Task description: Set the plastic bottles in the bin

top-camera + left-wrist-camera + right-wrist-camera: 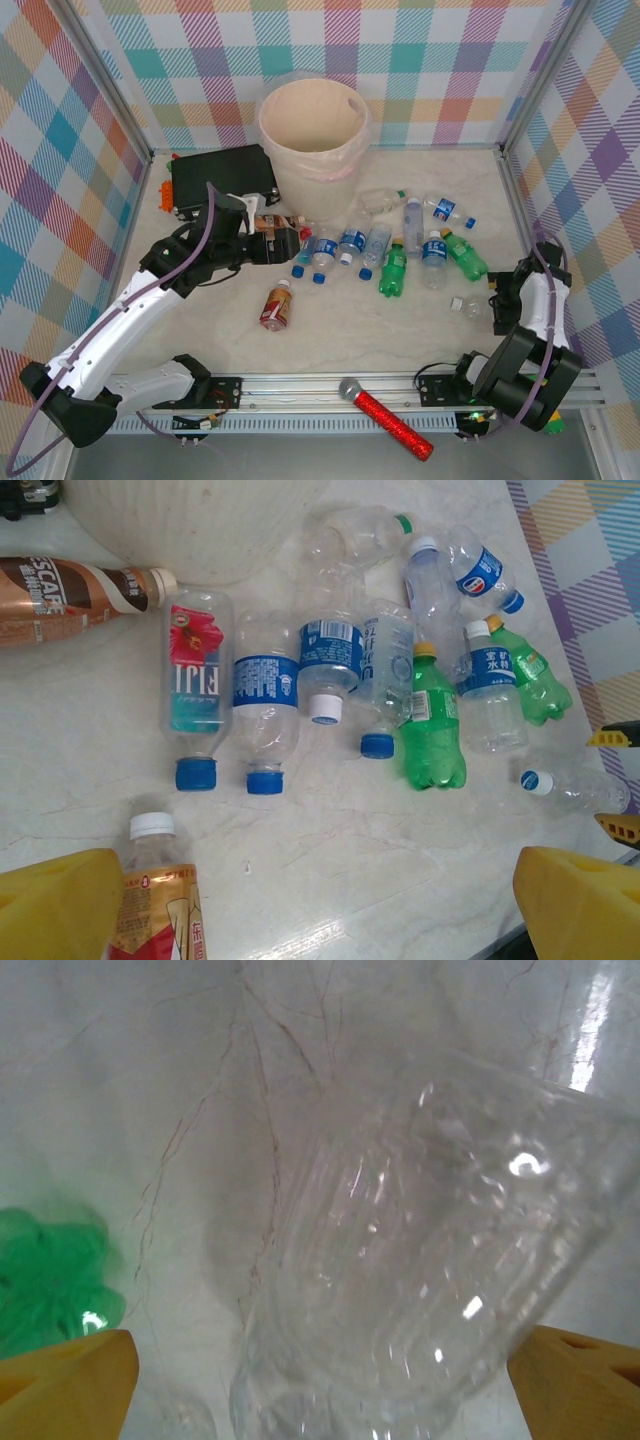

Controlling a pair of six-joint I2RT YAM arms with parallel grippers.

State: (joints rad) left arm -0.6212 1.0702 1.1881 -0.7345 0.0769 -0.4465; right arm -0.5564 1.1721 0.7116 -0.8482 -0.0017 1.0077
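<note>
The pale beige bin point(312, 125) stands at the back centre. In front of it lie several plastic bottles: clear ones with blue caps point(350, 246), green ones point(393, 268), and a brown-red one with a white cap point(276, 305) lying apart. My left gripper point(283, 243) hovers open over bare table point(320, 910), and the brown-red bottle point(160, 895) lies beside its left finger point(60, 910). A lone clear bottle point(467, 306) lies at the right. My right gripper point(496, 298) is open around it. The bottle point(400, 1260) sits between the yellow fingers point(70, 1380), with a gap on the left side.
A black rectangular case point(215, 175) lies left of the bin. A red glittery microphone point(385, 415) rests on the front rail. A brown coffee bottle point(60, 595) lies by the bin's base point(190, 520). Checked walls close in the table on three sides.
</note>
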